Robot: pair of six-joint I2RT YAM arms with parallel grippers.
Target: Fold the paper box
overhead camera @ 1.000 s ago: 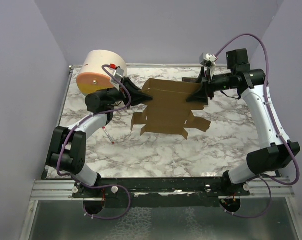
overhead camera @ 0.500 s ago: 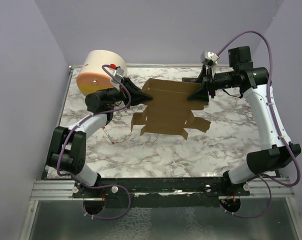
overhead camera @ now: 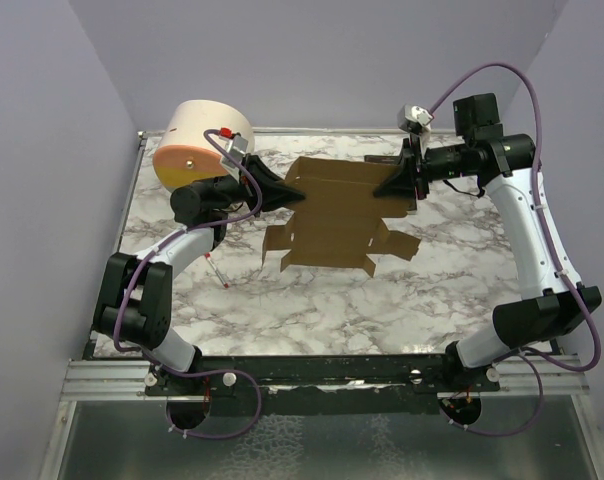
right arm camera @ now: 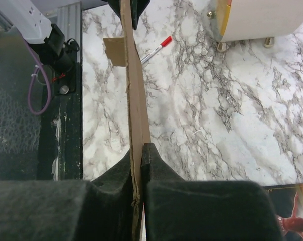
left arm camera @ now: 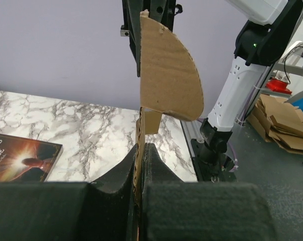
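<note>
- Flat brown die-cut cardboard paper box [overhead camera: 342,215] held up over the far middle of the white-and-grey marble table [overhead camera: 312,310], spanning between the two grippers.
- Left gripper [overhead camera: 294,194] clenched on the left edge of the paper box. In the left wrist view, black fingers [left arm camera: 159,165] pinched tight with the cardboard edge-on between them.
- Right gripper [overhead camera: 385,189] clenched on the right edge, toward the far side. In the right wrist view, cardboard sandwiched between both pads with no gap.
- Unfolded: broad panel facing the top camera, notched flaps and tabs on the near side. Those flaps hang clear of the marble.
- Rounded flap [left arm camera: 169,70] upright at the right end of the sheet, just beside the right gripper's dark fingers.
- Big cream cylinder with an orange-yellow face [overhead camera: 197,140] at the far left corner of the table, just behind the left wrist, apart from the paper box.
- Thin red-capped pen [overhead camera: 218,270] lying on the marble, left of the near flaps, close to the left arm.
- Dark-covered book [left arm camera: 18,158] flat on the marble at the far right, near the right gripper.
- Loose stack of brown cardboard sheets [left arm camera: 284,118] off the table, beyond its right side.
</note>
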